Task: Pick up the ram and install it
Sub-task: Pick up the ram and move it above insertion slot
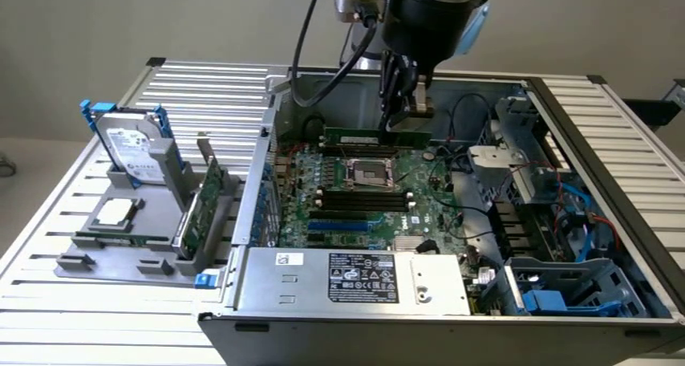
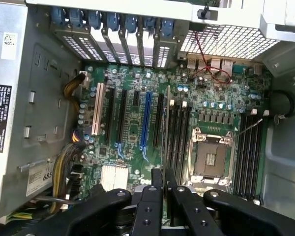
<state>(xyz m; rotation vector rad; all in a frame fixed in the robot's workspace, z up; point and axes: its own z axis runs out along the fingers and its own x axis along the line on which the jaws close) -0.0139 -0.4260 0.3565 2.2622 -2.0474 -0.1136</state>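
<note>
The gripper [image 1: 407, 117] is gripping the ram [image 1: 364, 136], closed on its top edge, and is holding it upright over the slots [image 2: 179, 137] at the motherboard's [image 1: 354, 221] far edge, just beside the socket [image 1: 377, 172]. I judge the installing step is running; seating is calling for exact alignment with one slot.
</note>
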